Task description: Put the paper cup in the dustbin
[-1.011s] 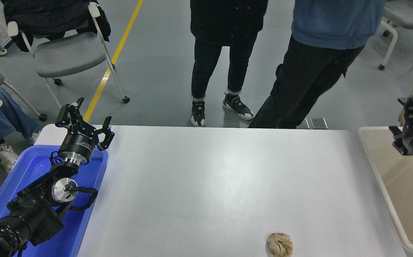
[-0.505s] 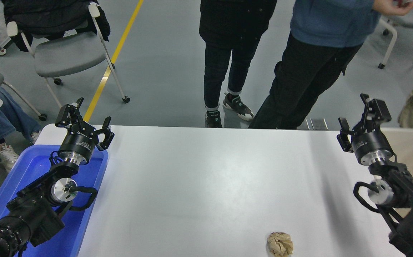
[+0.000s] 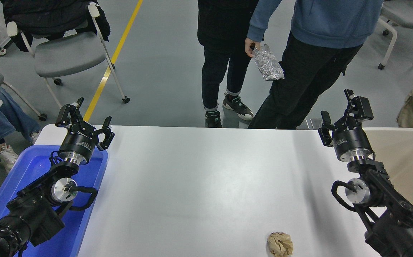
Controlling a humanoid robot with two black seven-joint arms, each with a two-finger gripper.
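Note:
The paper cup is not in view. The beige dustbin (image 3: 409,157) stands at the table's right edge, partly hidden by my right arm. My right gripper (image 3: 342,114) is open and empty, raised over the table's far right corner beside the bin. My left gripper (image 3: 84,116) is open and empty, parked at the lower left over the blue tray.
A crumpled brown paper ball (image 3: 280,244) lies near the table's front edge. A blue plastic tray (image 3: 24,171) sits at the left. Two people stand at the far side; one hand holds a silver foil bag (image 3: 268,63). Chairs stand behind.
My right arm has swung left from over the bin to the table's right side. A person's hand with a foil bag has come into view.

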